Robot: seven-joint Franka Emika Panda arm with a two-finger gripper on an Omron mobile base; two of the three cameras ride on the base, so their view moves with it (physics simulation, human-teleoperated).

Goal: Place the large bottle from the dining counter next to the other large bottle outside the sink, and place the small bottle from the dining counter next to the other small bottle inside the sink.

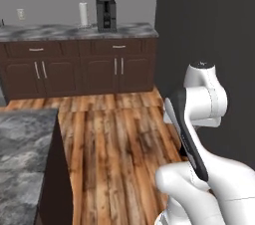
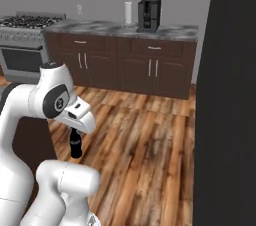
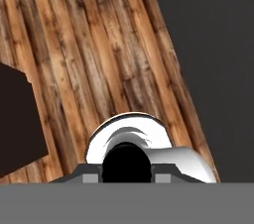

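A dark cola-style large bottle (image 2: 75, 145) hangs upright under my hand, above the wooden floor. My gripper (image 2: 75, 131) is shut on its top, and the white wrist covers the fingers in the right base view. In the hand view the bottle's dark round top (image 3: 126, 161) sits between the grey finger pads (image 3: 89, 179), with my gripper (image 3: 126, 176) closed around it. A corner of the marbled dining counter (image 1: 22, 149) lies at the lower left, away from the bottle. The sink, the other large bottle and the small bottles are out of view.
A back counter (image 1: 60, 32) on dark cabinets carries a coffee machine (image 1: 106, 14) and a paper-towel roll (image 1: 83, 14). A stove (image 2: 25, 37) stands at its left. A tall dark panel (image 2: 230, 95) walls the right side. Wooden floor (image 1: 114, 139) lies between.
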